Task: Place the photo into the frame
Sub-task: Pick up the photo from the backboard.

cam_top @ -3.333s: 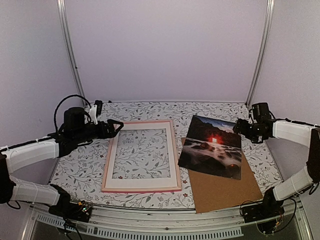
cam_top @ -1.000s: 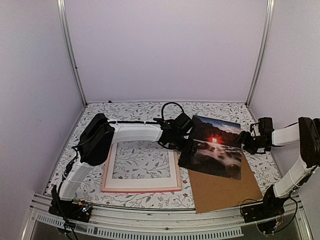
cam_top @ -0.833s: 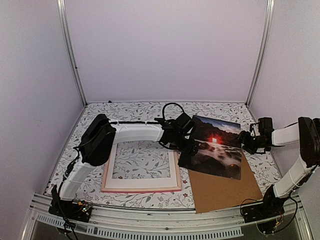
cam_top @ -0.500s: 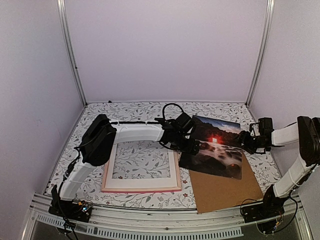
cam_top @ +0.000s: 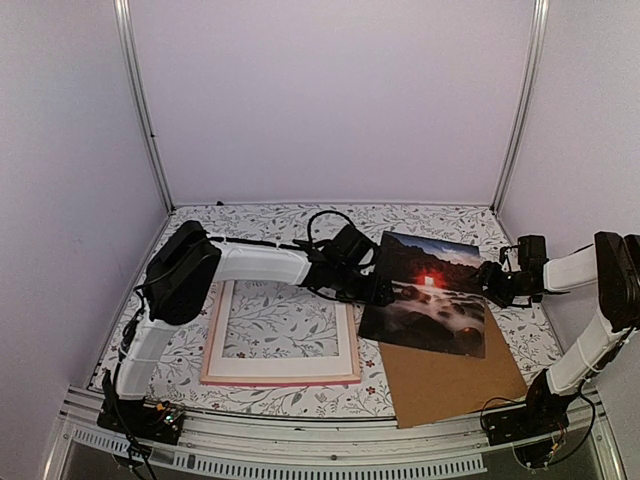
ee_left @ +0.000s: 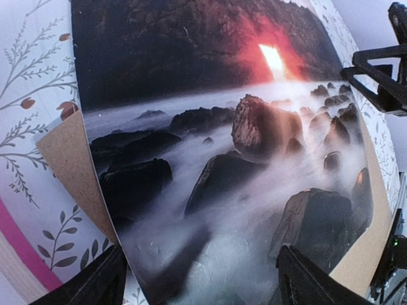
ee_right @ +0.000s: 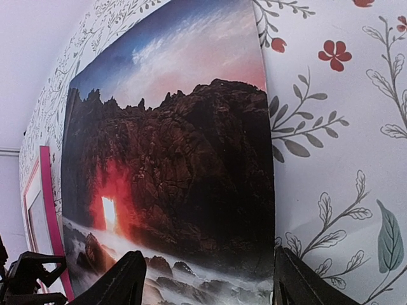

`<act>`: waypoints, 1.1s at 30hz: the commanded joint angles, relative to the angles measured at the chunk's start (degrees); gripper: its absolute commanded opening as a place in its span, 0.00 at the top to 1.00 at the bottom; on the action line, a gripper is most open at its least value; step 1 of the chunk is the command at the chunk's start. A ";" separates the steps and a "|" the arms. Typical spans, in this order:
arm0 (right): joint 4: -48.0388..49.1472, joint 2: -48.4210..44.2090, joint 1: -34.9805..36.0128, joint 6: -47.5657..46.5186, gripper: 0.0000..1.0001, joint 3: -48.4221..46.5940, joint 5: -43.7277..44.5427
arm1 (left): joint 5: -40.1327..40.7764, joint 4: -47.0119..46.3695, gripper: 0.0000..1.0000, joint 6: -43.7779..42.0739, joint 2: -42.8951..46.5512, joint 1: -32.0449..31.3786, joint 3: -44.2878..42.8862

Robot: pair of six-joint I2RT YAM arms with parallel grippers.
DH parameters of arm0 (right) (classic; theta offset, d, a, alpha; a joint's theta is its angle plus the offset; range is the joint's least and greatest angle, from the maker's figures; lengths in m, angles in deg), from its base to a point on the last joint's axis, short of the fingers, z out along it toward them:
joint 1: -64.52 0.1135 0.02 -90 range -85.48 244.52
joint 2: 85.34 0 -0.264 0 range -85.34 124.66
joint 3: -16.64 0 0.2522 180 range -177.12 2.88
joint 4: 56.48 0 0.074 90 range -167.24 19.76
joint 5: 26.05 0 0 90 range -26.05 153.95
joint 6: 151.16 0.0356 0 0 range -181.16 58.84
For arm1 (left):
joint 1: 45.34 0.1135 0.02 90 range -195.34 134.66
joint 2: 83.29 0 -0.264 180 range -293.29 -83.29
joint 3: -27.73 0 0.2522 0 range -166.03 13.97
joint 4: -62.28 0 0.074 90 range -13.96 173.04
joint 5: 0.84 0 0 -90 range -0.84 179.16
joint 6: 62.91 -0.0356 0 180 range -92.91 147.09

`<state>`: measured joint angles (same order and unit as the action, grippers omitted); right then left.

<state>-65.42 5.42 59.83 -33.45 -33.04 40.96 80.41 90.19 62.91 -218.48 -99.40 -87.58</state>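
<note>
The photo [cam_top: 430,300], a dark misty rocky print with a red glow, lies on the right, partly on the brown backing board [cam_top: 450,380]. The pink frame [cam_top: 281,381] lies flat to its left. My left gripper [cam_top: 375,290] is open at the photo's left edge. In the left wrist view its jaws [ee_left: 203,286] stand wide apart over the photo [ee_left: 210,127]. My right gripper [cam_top: 495,283] is open at the photo's right edge. In the right wrist view its jaws [ee_right: 210,283] straddle the photo [ee_right: 172,159] near its edge. Neither gripper holds anything.
A white mat [cam_top: 345,335] with a rectangular opening sits inside the frame. The backing board also shows in the left wrist view [ee_left: 70,165]. The floral table [cam_top: 250,222] is enclosed by white walls, and metal posts [cam_top: 140,110] stand at the back corners.
The left arm swung from the frame's far-left corner over to the photo's left edge, then drew slightly left. The right gripper came down to the photo's right edge. The photo has barely shifted.
</note>
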 commanded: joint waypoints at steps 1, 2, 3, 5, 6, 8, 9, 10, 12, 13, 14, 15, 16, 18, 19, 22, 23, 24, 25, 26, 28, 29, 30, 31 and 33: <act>2.49 -2.21 0.21 1.03 0.29 0.67 -1.63 | -5.23 -3.57 0.17 1.96 1.76 0.80 2.68; 2.64 -2.38 0.21 1.04 0.29 0.68 -1.63 | -5.57 -4.05 0.18 2.10 1.90 0.88 2.99; 2.77 -2.59 0.25 1.04 0.29 0.68 -1.54 | -5.98 -4.64 0.19 2.17 2.01 0.94 3.29; 3.05 -2.76 0.21 0.83 0.29 0.60 -1.33 | -6.87 -5.90 0.20 2.37 2.25 1.06 3.76; 3.05 -2.84 0.25 0.71 0.29 0.51 -1.28 | -7.16 -6.22 0.21 2.38 2.30 1.12 3.82; 3.05 -2.78 0.21 0.44 0.30 0.40 -1.28 | -7.43 -6.88 0.22 2.28 2.43 1.10 3.82; 3.09 -2.72 0.21 0.49 0.30 0.41 -1.20 | -7.50 -7.15 0.23 2.30 2.52 1.15 3.87; 3.08 -2.82 0.21 0.44 0.30 0.41 -1.07 | -7.50 -7.46 0.24 2.21 2.63 1.15 3.91; 3.13 -3.02 0.21 0.34 0.31 0.50 -1.08 | -7.59 -7.74 0.24 2.10 2.77 1.15 4.04; 3.16 -3.10 0.25 0.27 0.32 0.50 -1.14 | -7.59 -7.80 0.25 2.09 2.83 1.15 4.08; 3.18 -3.22 0.21 0.28 0.33 0.50 -1.25 | -7.64 -7.87 0.25 2.05 2.90 1.21 4.09; 3.26 -3.23 0.21 0.25 0.34 0.57 -1.41 | -7.62 -7.87 0.25 1.96 2.87 1.24 4.09; 3.33 -3.22 0.21 0.25 0.36 0.59 -1.59 | -7.60 -7.98 0.25 1.92 2.91 1.24 4.09; 3.27 -3.22 0.21 0.17 0.39 0.51 -1.52 | -7.54 -7.97 0.25 1.92 2.97 1.24 4.29; 3.16 -3.16 0.21 0.12 0.40 0.50 -1.16 | -7.51 -8.07 0.25 1.94 2.93 1.24 4.39; 1.65 -2.66 0.21 -0.51 0.43 0.17 1.32 | -7.14 -8.01 0.25 1.84 3.24 1.20 4.81; 1.13 -2.49 0.21 -0.96 0.43 0.11 2.40 | -6.89 -8.05 0.25 1.74 3.40 1.24 4.99; 0.77 -2.32 0.21 -1.24 0.44 0.19 3.35 | -6.63 -8.04 0.25 1.59 3.52 1.21 5.17; 0.58 -2.18 0.21 -1.76 0.45 0.30 4.20 | -6.37 -7.98 0.25 1.50 3.68 1.24 5.28; 0.48 -1.96 0.21 -2.04 0.46 0.40 4.90 | -6.22 -7.80 0.25 1.31 3.76 1.24 5.31; 0.48 -1.33 0.21 -2.71 0.48 0.50 5.49 | -6.13 -7.67 0.24 1.05 3.95 1.17 5.32; 0.48 -0.88 0.21 -2.84 0.48 0.38 5.50 | -6.06 -7.61 0.24 0.94 4.02 1.23 5.32; 0.53 -0.39 0.21 -2.91 0.49 0.37 5.36 | -5.95 -7.54 0.24 0.87 4.05 1.18 5.32; 0.88 0.31 0.21 -2.98 0.51 0.33 5.12 | -5.93 -7.47 0.24 0.73 4.06 1.23 5.32; 1.68 1.08 0.21 -2.96 0.53 0.41 4.00 | -5.77 -7.26 0.24 0.51 4.02 1.22 5.24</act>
<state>-63.82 4.48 59.90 -35.31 -33.04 44.96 74.59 83.20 64.61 -216.89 -98.18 -82.80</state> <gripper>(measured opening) 0.485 0.756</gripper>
